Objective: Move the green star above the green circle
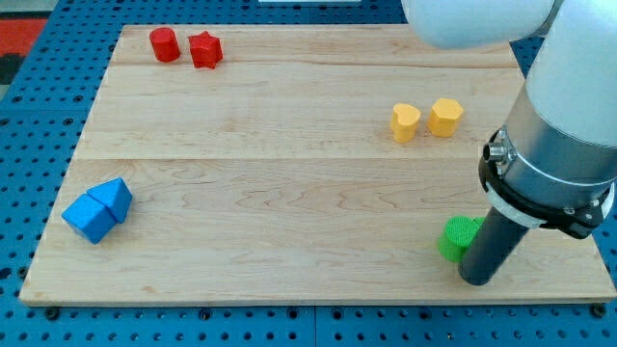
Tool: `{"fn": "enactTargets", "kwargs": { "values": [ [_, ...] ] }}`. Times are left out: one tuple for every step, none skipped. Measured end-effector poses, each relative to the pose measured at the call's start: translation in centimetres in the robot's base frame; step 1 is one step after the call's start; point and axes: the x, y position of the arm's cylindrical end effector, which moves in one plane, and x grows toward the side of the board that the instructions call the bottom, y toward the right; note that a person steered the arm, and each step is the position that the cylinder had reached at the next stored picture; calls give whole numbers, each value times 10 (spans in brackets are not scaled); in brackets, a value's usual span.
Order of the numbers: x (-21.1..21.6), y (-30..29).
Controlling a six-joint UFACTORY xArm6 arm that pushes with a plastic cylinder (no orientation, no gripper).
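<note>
My tip (477,280) touches, seemingly, the block (458,237) just left of it

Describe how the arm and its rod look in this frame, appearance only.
The arm is a thick cylinder, white above and silver-grey below, ringed by a black collar with small silver bolts. From it extends a straight, dark, matte rod ending at my tip. No cables or markings show.

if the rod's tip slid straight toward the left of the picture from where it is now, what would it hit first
My tip would meet the green block almost at once; it sits against the rod's left side. It is a cylinder, and a second green block is partly hidden.
</note>
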Motion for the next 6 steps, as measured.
{"fn": "enactTargets", "kwargs": {
  "values": [
    [3,39],
    [6,43],
    [1,54],
    [-36,53],
    [-83,33],
    [-39,39]
  ]
}}
